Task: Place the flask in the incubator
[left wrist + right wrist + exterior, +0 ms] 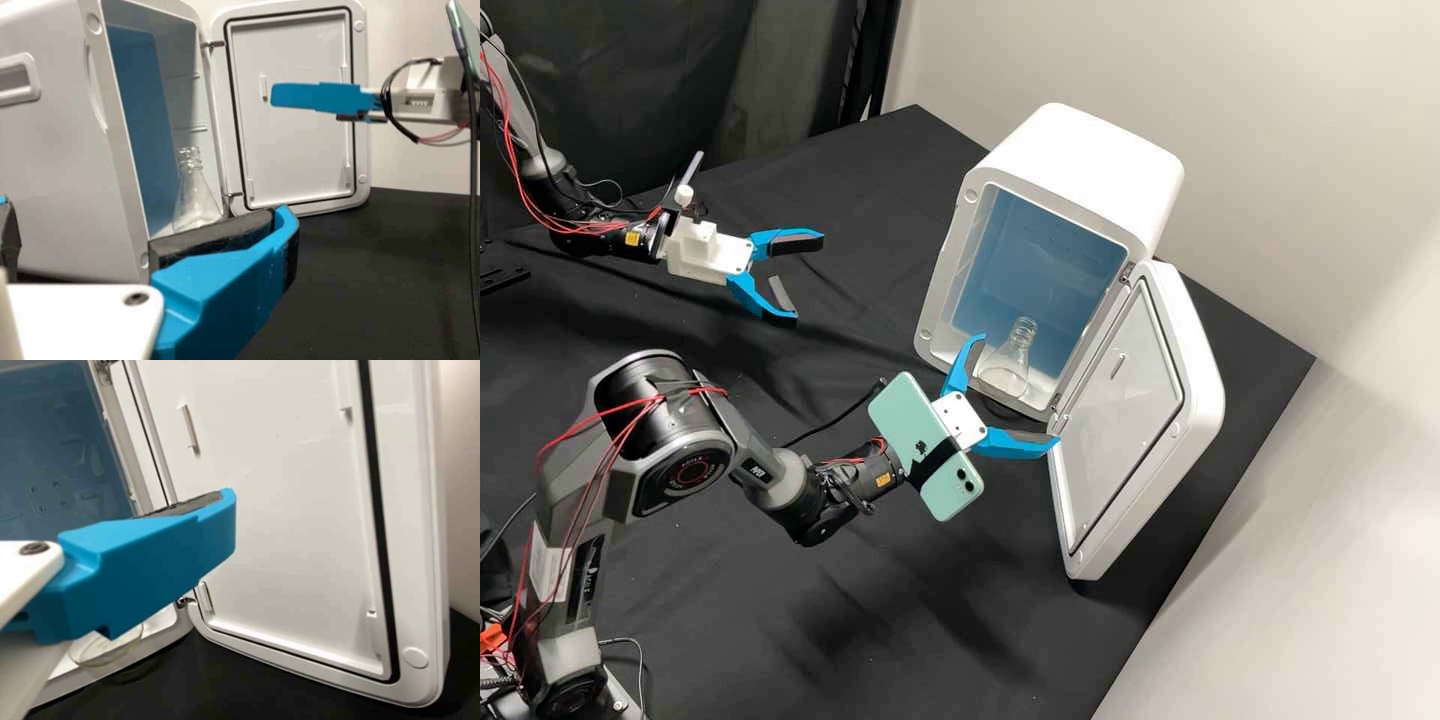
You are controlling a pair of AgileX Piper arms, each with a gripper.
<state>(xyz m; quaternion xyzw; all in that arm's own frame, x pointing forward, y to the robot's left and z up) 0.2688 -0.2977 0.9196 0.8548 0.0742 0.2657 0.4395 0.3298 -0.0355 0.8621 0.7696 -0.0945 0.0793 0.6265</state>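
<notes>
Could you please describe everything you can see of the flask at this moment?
The flask is a clear, empty-looking conical bottle with a ridged, uncapped neck. It stands upright on the floor of the open incubator, just inside its front edge, on the side of the hinged door. The open right gripper is in front of it, without gripping it.

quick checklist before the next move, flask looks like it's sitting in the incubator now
1. Flask upright inside the incubator: ok.
2. Right end effector open: ok.
3. Right end effector free of contact with the flask: cannot tell.
4. Right end effector out of the door's swing: not ok, it sits at the opening beside the door.
5. Door open wide: ok.
6. Left end effector open, well away from the incubator: ok.
</notes>
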